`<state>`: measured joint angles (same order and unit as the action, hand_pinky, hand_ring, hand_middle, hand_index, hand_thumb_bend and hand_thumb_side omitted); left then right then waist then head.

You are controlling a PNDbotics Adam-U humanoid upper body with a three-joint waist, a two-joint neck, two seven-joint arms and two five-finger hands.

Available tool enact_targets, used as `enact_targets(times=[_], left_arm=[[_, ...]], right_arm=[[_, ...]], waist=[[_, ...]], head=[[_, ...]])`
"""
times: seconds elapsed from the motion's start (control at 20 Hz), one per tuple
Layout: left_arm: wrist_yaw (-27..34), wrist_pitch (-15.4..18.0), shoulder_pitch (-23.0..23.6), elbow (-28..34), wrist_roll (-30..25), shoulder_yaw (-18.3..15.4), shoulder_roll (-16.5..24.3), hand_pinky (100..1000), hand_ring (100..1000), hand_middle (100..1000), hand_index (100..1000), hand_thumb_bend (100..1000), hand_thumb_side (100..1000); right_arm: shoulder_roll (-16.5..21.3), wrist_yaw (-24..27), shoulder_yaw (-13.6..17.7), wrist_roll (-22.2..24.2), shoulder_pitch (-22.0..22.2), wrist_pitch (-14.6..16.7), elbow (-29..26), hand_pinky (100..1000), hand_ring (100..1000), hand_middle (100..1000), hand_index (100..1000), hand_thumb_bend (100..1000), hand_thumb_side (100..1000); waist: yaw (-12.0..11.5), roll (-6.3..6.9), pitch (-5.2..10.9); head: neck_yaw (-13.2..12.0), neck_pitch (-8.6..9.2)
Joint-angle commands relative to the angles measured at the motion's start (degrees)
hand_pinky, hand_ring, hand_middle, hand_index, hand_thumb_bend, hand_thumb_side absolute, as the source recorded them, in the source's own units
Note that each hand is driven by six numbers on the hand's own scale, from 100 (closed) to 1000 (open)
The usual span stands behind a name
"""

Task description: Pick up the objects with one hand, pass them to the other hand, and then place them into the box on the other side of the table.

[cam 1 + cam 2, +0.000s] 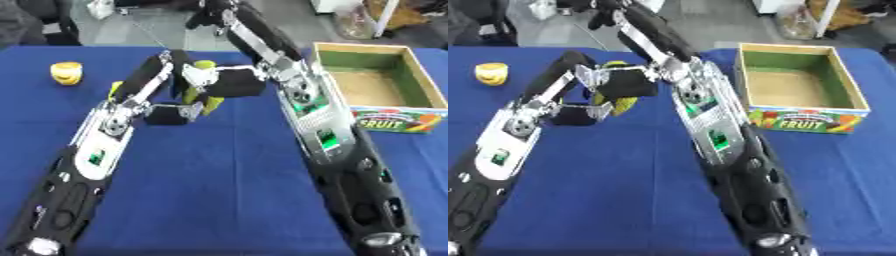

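A long yellow-green fruit [211, 103] is held upright above the middle of the blue table [219, 165], in my left hand. My right hand [234, 83] comes in from the right and is spread open, with one finger in front of the fruit's upper part, so only the top tip and the lower end show. My left hand [171, 113] sits just below and to the left, its fingers closed against the fruit's lower end. A second, small round yellow object [66, 73] lies at the far left of the table. The open cardboard box [846, 82], printed FRUIT on its front, stands at the far right with nothing visible inside.
Both forearms stretch from the near edge to the middle of the table, and the right forearm [728, 150] passes close to the box's left wall. Beyond the far table edge there are grey floor and dark shapes.
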<state>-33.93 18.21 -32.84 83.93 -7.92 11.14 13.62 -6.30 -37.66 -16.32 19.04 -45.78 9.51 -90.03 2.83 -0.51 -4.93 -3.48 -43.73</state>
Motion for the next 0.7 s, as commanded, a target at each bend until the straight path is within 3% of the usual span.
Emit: enact_targets(times=[0.05, 0.7], left_arm=[[-0.11, 0.49, -1.17, 0.76, 0.31, -0.02, 0.10, 520, 236, 203, 338, 100, 193], [0.41, -0.40, -0.24, 1.29, 0.57, -1.14, 0.21, 519, 235, 202, 336, 100, 187]], right_arm=[[-0.38, -0.25, -0.12, 0.41, -0.74, 0.16, -0.32, 810, 753, 820, 926, 191, 397], [-0.38, -0.74, 0.77, 0.14, -0.34, -0.22, -1.06, 809, 753, 820, 928, 195, 398]], waist=[[-0.01, -0.49, 0.82], [0.03, -0.52, 0.85]], head=[[-0.10, 0.43], [0.30, 0.42]])
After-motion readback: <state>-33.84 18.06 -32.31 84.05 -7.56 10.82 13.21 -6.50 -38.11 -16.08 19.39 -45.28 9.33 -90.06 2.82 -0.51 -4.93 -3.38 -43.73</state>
